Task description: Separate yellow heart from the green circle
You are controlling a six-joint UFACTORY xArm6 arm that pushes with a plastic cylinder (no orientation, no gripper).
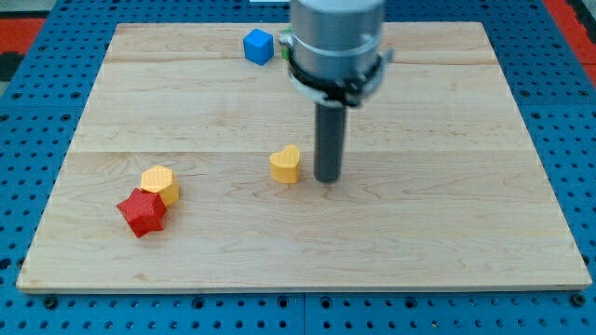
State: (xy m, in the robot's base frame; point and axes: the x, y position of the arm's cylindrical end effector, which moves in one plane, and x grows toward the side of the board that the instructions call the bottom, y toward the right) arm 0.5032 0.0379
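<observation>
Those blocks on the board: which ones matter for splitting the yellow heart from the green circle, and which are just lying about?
For the job:
- yellow heart
- my tip, just to the heart's right in view
- green circle: mostly hidden behind my arm, top of view

Lying about:
- blue cube, top of view
- yellow hexagon, lower left
- red star, touching the hexagon

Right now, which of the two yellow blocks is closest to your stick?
The yellow heart, just to the view's left of my tip. The other yellow block sits far off, touching the red block.

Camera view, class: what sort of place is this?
Probably a robotics lab bench: a pale wooden board on a blue perforated base, small coloured blocks like the yellow heart, and my tip beside it.
</observation>
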